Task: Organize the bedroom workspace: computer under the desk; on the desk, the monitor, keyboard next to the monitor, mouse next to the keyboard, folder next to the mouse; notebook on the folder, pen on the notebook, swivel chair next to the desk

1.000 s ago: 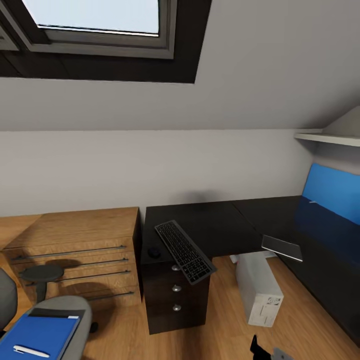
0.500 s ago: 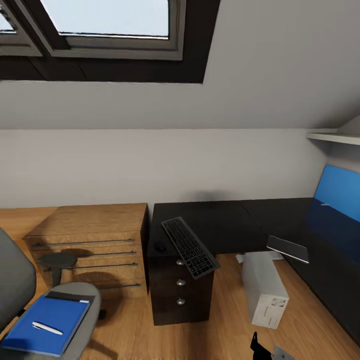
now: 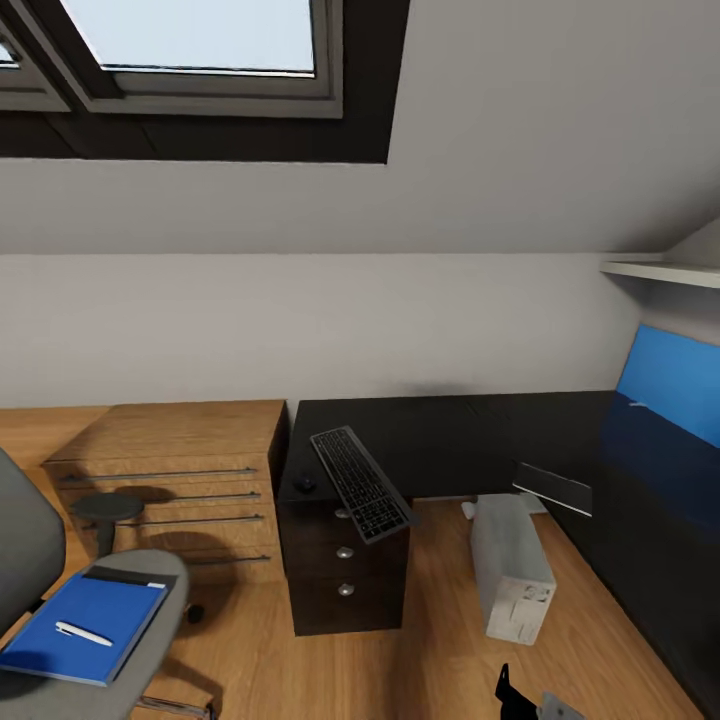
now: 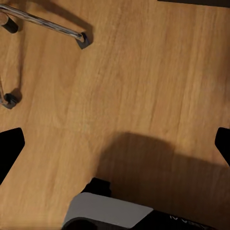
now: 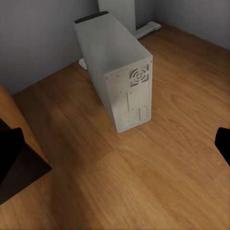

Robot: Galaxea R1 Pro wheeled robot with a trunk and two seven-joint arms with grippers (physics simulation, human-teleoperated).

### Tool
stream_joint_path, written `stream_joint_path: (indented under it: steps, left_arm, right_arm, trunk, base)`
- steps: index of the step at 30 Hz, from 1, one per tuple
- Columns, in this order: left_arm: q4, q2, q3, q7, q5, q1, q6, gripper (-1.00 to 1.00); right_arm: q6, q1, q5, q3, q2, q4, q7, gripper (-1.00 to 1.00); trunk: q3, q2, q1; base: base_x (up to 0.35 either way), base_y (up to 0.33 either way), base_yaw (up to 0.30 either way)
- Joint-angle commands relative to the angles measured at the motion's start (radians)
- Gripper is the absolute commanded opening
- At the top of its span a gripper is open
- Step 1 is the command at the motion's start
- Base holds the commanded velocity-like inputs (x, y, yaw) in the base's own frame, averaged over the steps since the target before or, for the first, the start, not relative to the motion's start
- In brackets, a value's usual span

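Observation:
The black-topped desk [image 3: 440, 440] stands against the wall. The dark keyboard [image 3: 360, 483] lies slantwise on it, one end overhanging above the drawer unit, with the small mouse [image 3: 305, 484] beside it. A thin grey notebook [image 3: 553, 488] overhangs the desk's inner corner. The white computer [image 3: 510, 567] [image 5: 117, 72] stands on the floor under the desk. On the swivel chair [image 3: 150, 610] lies the blue folder [image 3: 85, 628] with the white pen [image 3: 82, 633] on top. The monitor is out of view. My left gripper [image 4: 115, 148] and right gripper [image 5: 115, 148] hang open over bare floor.
A light wood drawer chest [image 3: 165, 470] stands left of the desk. A blue wall panel [image 3: 670, 385] and a white shelf [image 3: 660, 270] are at the right. The chair's chrome legs [image 4: 48, 24] and casters are near my left gripper. The desk's white pedestal [image 5: 117, 12] stands behind the computer.
The whole head view has swung left and then a little back, bringing more of the chair, folder and pen into view. The things themselves have kept their places.

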State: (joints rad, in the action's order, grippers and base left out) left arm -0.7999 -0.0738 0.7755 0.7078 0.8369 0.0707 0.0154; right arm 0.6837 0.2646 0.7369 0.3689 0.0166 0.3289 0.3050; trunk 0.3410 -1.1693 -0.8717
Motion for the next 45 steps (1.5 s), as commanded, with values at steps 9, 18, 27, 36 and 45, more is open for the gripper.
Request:
stream_joint_path:
  steps: [9,18,27,36,45]
  left_arm:
    - [0.036,-0.004,0.005,0.007,-0.002,0.001,-0.086,1.0]
    - [0.029,-0.006,-0.076,0.008,-0.001,0.001,-0.086,1.0]
    - [0.029,-0.009,-0.114,0.007,0.005,0.001,-0.085,1.0]
    - [0.258,0.014,-0.077,-0.019,-0.001,0.001,-0.288,1.0]
    - [0.426,0.048,-0.058,-0.234,-0.002,0.0,-0.387,1.0]
  right_arm:
    - [-0.007,0.002,-0.254,0.003,0.003,0.013,0.011,1.0]
    - [-0.128,0.007,-0.297,-0.001,0.01,0.154,0.018,1.0]
    - [-0.705,0.016,-0.301,-0.036,0.085,0.64,0.031,1.0]
    - [-1.167,0.278,-0.301,-0.265,0.099,0.652,0.092,1.0]
    - [-0.933,0.299,-0.325,-0.289,0.102,0.513,0.092,1.0]
  trunk:
    - [0.001,-0.001,0.0]
    - [0.001,-0.001,0.0]
    - [0.001,-0.001,0.0]
    - [0.001,-0.001,0.0]
    - [0.001,-0.001,0.0]
  base:
    - [0.098,-0.104,0.0]
    - [0.014,-0.013,0.0]
    - [0.0,0.0,0.0]
    - [0.0,0.0,0.0]
    - [0.0,0.0,0.0]
